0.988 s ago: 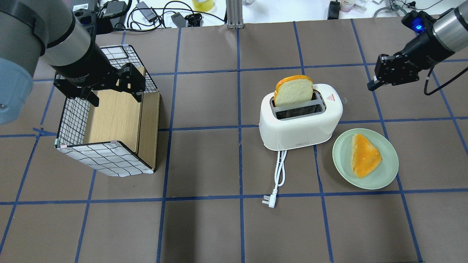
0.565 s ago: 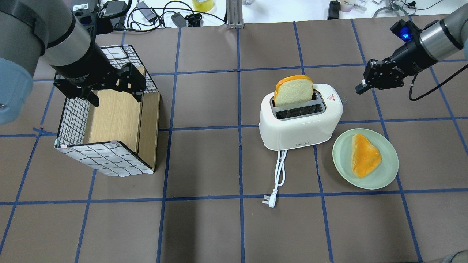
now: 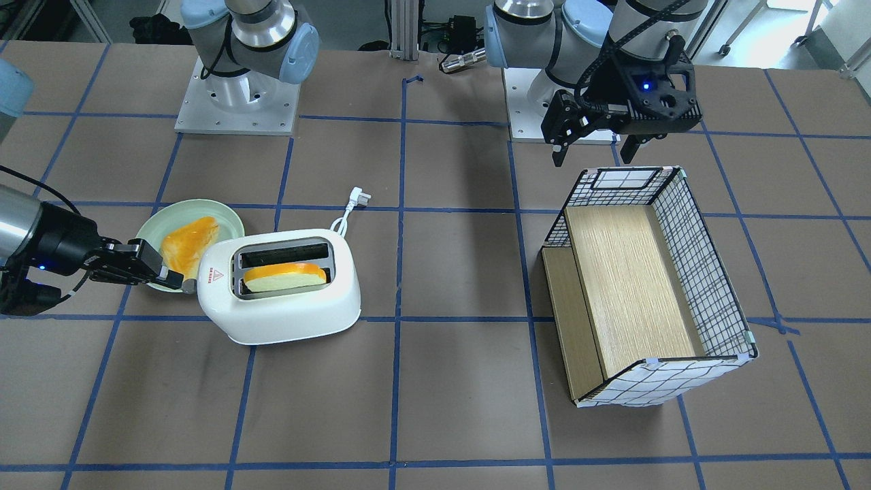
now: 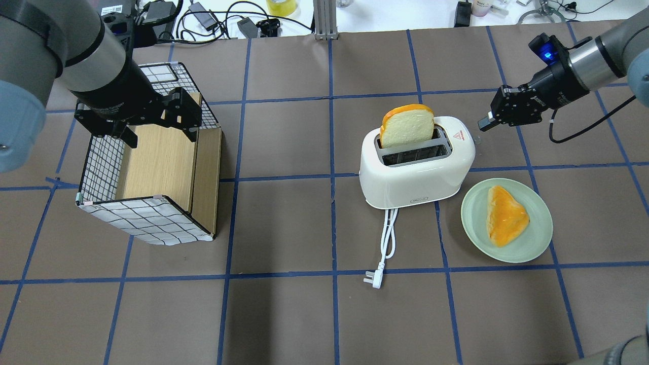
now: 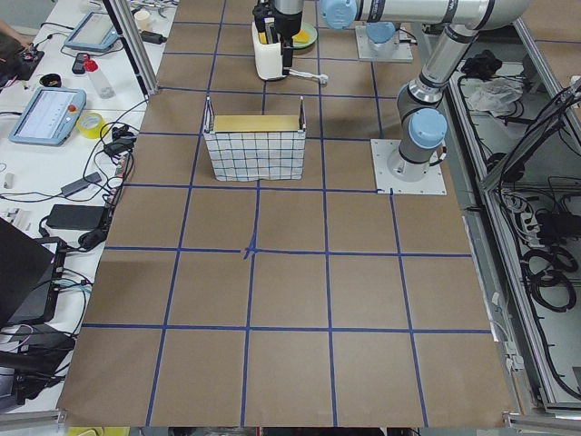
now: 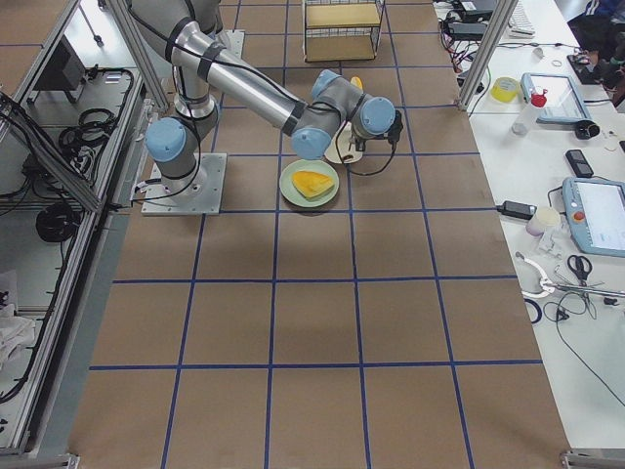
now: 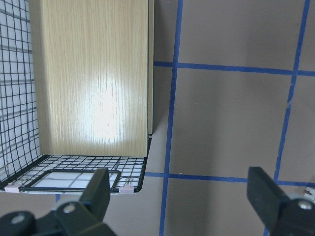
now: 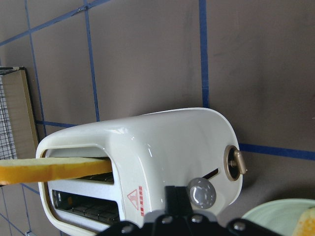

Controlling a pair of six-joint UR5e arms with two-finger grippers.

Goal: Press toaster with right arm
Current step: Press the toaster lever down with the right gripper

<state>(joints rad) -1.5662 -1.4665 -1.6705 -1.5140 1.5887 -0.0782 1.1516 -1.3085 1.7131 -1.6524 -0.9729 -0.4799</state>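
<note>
The white toaster (image 4: 416, 165) stands right of the table's middle, and also shows in the front view (image 3: 279, 306) and the right wrist view (image 8: 167, 142). A bread slice (image 4: 407, 125) stands up out of its far slot. My right gripper (image 4: 484, 123) is shut and empty. It hovers just off the toaster's right end, near the red triangle (image 4: 458, 136). In the right wrist view its closed fingertips (image 8: 172, 196) are beside the silver lever knob (image 8: 203, 192); I cannot tell if they touch. My left gripper (image 4: 157, 126) is open and empty over the basket.
The checked wire-and-wood basket (image 4: 147, 223) stands at the left. A green plate (image 4: 542, 213) with a toast piece (image 4: 504, 215) lies right of and nearer than the toaster. The toaster's white cord and plug (image 4: 372, 280) trail toward the near edge.
My right gripper has moved left and slightly nearer, closing in on the toaster's right end. The left arm, toaster and bread have not moved.
</note>
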